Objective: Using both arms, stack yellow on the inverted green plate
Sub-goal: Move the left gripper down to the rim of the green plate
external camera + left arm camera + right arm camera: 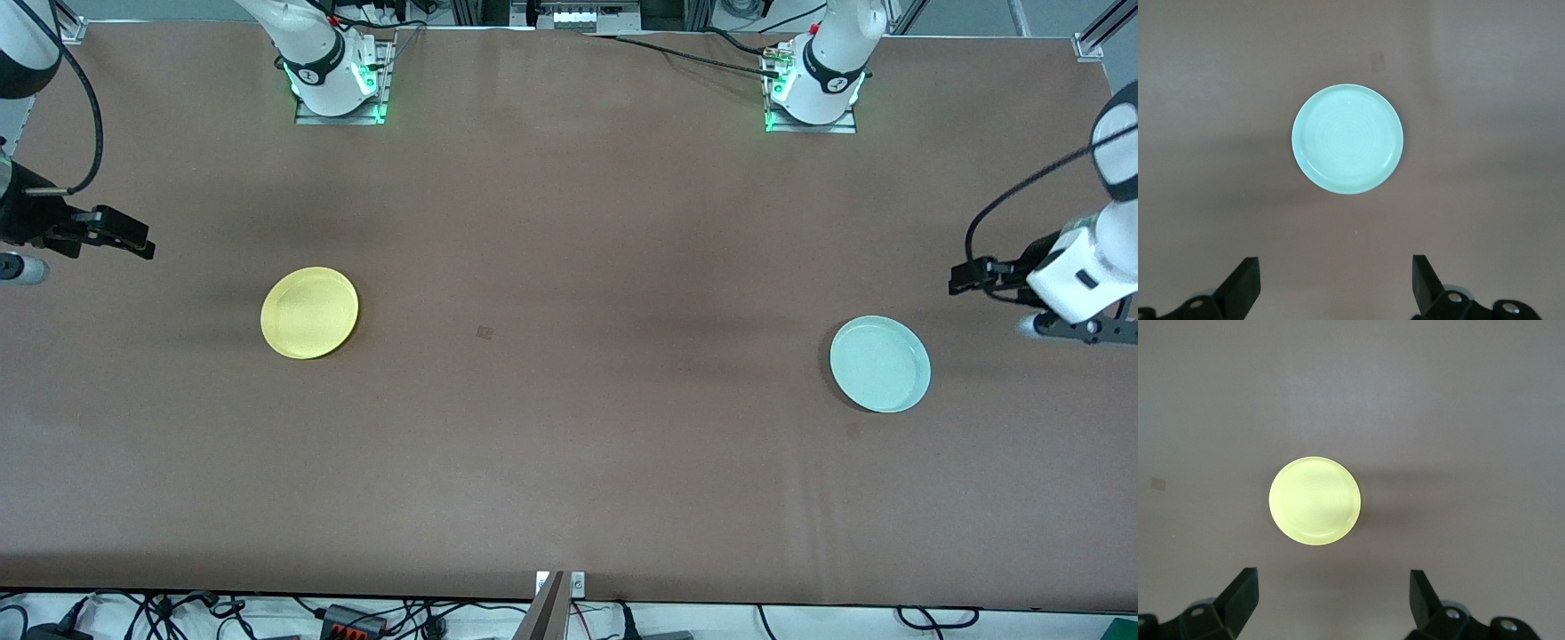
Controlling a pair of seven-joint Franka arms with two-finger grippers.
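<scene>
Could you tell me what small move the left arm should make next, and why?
Probably lower the left gripper toward the rim of the green plate. That plate lies rim up, untouched, and must be inverted before the yellow plate can go on it. Both grippers are open and empty; the right gripper hangs above the yellow plate.

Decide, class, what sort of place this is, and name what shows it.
Probably a robotics lab: two robot arms bolted to a brown table, cables along its edges, and only a yellow plate and a green plate set out.
</scene>
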